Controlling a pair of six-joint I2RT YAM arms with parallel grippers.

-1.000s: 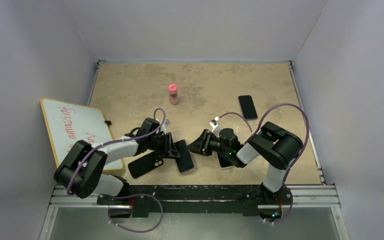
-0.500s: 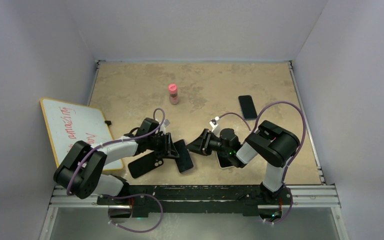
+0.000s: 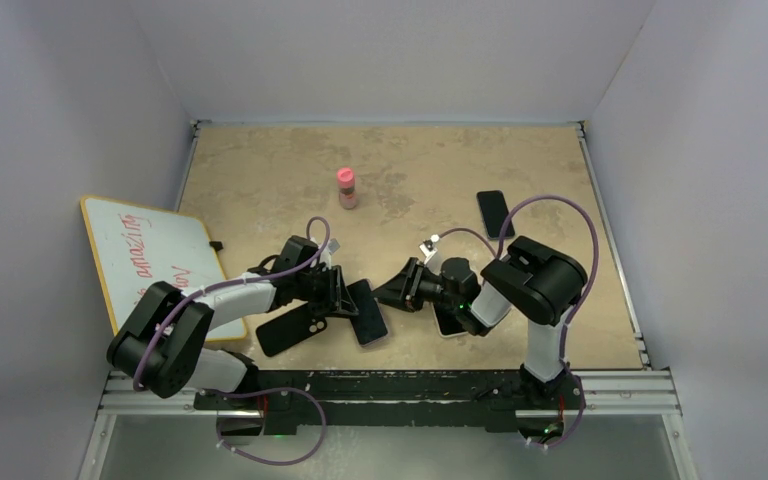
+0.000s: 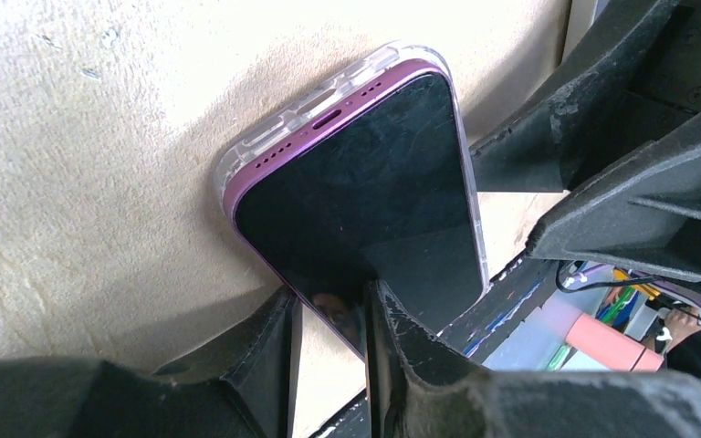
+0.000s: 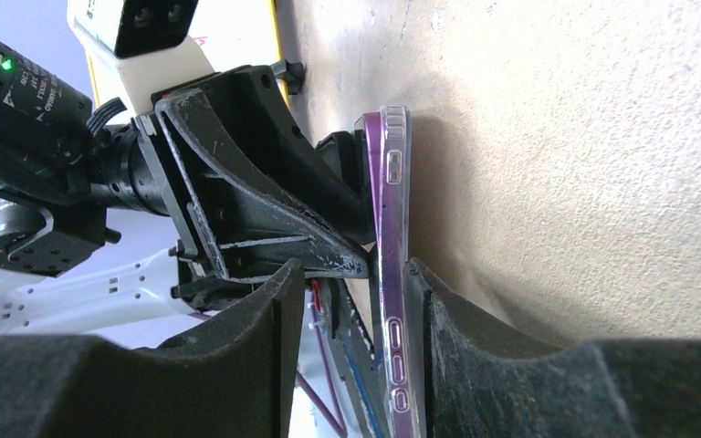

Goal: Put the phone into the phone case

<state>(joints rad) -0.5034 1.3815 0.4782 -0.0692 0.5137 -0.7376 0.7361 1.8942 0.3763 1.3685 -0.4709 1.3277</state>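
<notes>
Since a second ago the right arm (image 3: 532,285) has folded its elbow leftward, so its cable now crosses a spare dark phone (image 3: 491,208) at the table's far right, while both grippers and the phone (image 3: 367,312) have barely shifted. The phone lies low on the table (image 3: 440,165) between the two grippers, near the front edge. In the left wrist view it is screen up, with its purple frame sticking up out of the clear phone case (image 4: 265,151) at the far end. One long side is lifted slightly, leaving a shadow beneath. The left gripper (image 4: 330,297) pinches the phone's near edge, one finger over the glass and the other on the table side. The right gripper (image 5: 351,274) has its fingers spread, straddling the phone's edge. One finger (image 5: 456,347) sits just beside the case and the other stands apart from it. Another dark handset (image 3: 290,328) lies just left of the phone. A pink bottle (image 3: 346,187) stands upright farther back, and a whiteboard (image 3: 150,255) lies at the left.
</notes>
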